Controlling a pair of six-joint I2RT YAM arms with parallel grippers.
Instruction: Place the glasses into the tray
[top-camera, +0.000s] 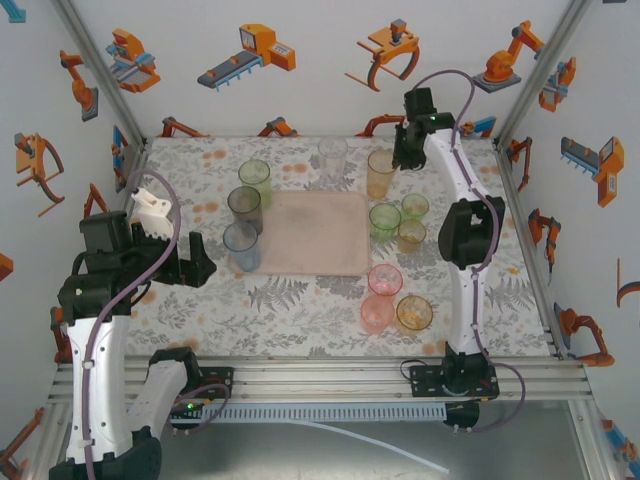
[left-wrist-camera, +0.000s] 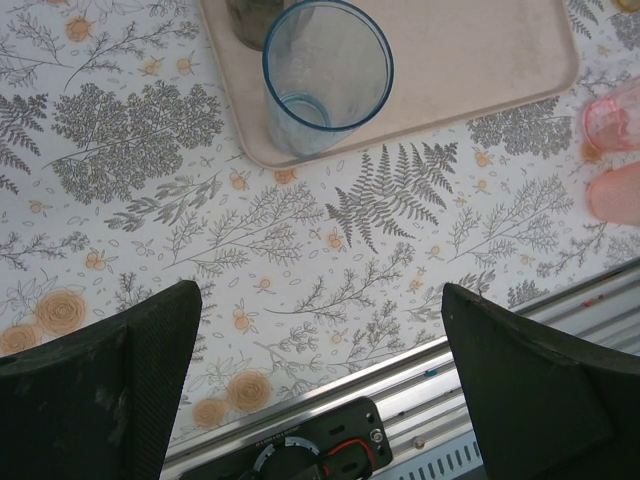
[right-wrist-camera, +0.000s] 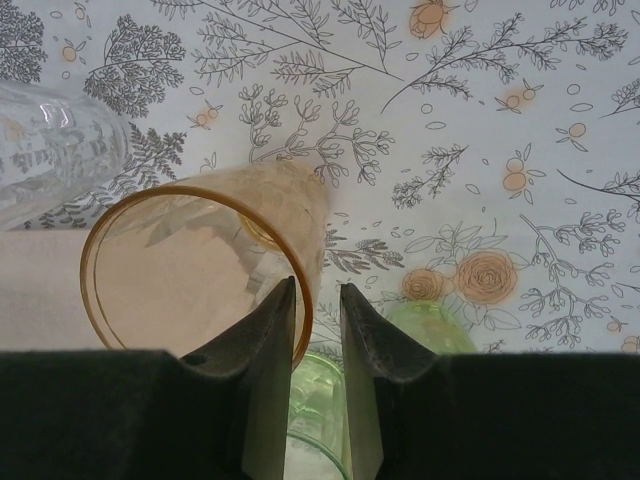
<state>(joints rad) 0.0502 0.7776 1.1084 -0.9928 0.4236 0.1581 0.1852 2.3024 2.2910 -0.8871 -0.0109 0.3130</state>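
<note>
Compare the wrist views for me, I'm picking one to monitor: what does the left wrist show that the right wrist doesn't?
Left wrist: a blue glass at a corner of the tray, pink glasses, the metal rail. Right wrist: an orange glass with the jaws at its rim, a clear glass, green glasses. Both: the tray and floral table.

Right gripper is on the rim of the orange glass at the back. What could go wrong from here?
1. The right gripper straddles only the thin rim wall of the orange glass. Such a pinch may slip or tilt the glass on lifting.
2. The clear glass and a green glass stand close by, so a swing could knock them.
3. The blue glass sits near the edge of the tray. A nudge during placement might tip it off.
</note>
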